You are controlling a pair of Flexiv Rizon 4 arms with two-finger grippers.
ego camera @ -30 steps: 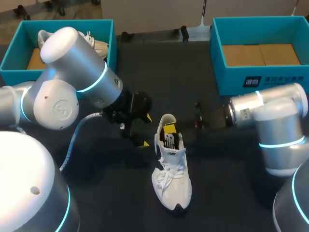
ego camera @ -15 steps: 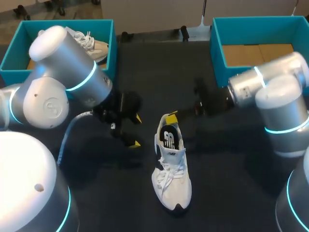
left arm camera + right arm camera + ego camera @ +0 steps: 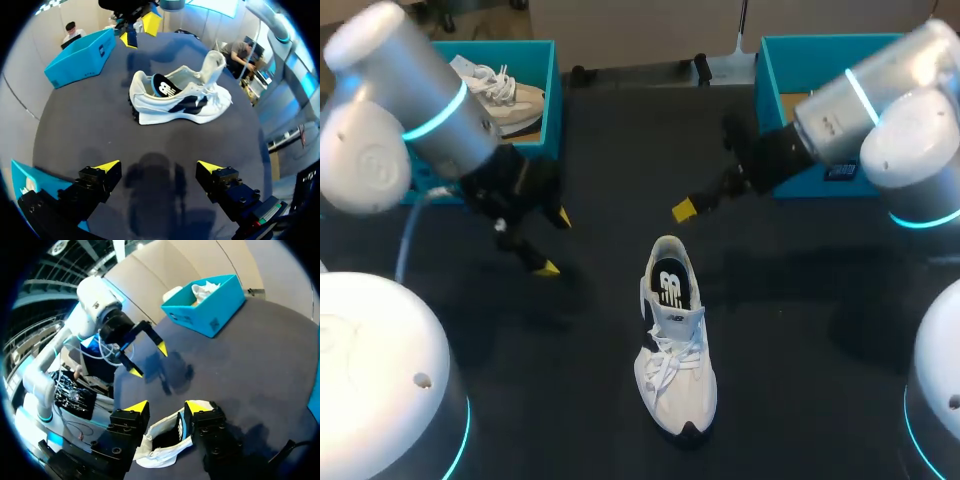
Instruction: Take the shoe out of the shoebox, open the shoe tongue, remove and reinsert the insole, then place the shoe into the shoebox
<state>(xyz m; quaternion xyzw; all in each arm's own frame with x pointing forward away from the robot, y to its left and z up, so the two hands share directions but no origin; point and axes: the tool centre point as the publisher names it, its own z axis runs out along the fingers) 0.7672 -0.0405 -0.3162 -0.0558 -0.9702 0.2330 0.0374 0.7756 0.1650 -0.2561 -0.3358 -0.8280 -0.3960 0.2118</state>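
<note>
1. On the dark table (image 3: 800,330), nearest the robot, the white shoe (image 3: 673,345) stands upright, outside both boxes.
2. Beyond it, the left gripper (image 3: 555,242) and right gripper (image 3: 166,409) hang spread wide, both empty.
3. Farthest back sit the left shoebox (image 3: 551,95) and right shoebox (image 3: 767,80).

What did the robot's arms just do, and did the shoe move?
Both arms pulled back from the shoe: the right gripper came away from its opening, and the left gripper drew off to the left. Neither holds anything. The shoe stayed put, with the insole inside.
</note>
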